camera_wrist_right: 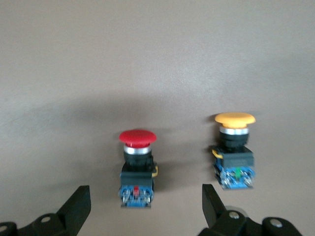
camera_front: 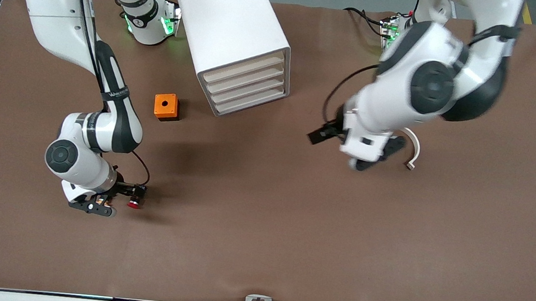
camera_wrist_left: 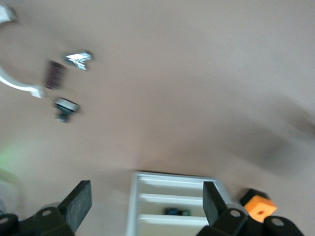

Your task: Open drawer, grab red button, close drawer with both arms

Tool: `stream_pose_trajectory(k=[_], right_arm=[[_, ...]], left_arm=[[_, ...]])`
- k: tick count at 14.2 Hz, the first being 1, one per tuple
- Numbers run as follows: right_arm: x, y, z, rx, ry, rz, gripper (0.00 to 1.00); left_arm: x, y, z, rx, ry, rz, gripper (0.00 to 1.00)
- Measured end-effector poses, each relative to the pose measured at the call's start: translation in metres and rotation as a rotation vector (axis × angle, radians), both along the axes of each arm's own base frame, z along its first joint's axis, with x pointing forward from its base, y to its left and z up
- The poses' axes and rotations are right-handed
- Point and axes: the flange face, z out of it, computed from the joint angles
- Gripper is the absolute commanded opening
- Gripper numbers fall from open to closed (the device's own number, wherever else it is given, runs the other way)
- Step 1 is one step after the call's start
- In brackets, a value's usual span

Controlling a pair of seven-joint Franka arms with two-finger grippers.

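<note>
button [camera_wrist_right: 138, 167] lying flat, red cap pointing away from right gripper [camera_wrist_right: 142, 206]

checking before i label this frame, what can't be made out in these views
Drawer insides: front view, hidden by the cabinet's drawer fronts.
Yellow-capped button: right wrist view only; in the front view the right arm likely covers it.
Small parts beside the white curved piece: left wrist view, blurred.
Whether the open right gripper touches the red button: front view, too small.
Left gripper over bare table: front view, blurred; open in its wrist view.
</note>
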Motion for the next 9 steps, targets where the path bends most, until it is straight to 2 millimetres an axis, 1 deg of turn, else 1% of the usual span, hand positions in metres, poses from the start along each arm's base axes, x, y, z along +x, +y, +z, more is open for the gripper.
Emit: stream_pose_trajectory(k=[3, 5, 7, 9], right_arm=[[-0.005, -0.006, 0.045, 0.001, 0.043, 0.029, 1.0], [-0.011, -0.018, 0.075, 0.006, 0.067, 0.056, 1.0], [-0.019, -0.034, 0.104, 0.015, 0.094, 0.063, 1.0], [-0.028, -0.045, 0.134, 0.024, 0.112, 0.056, 1.0]], left_arm=[[0.006, 0.09, 0.02, -0.016, 0.056, -0.073, 0.99], [0.005, 0.14, 0.029, -0.046, 0.059, -0.125, 0.99], [-0.003, 0.19, 0.034, -0.079, 0.043, -0.174, 0.99], [-0.014, 0.234, 0.035, -0.096, 0.028, -0.214, 0.99]])
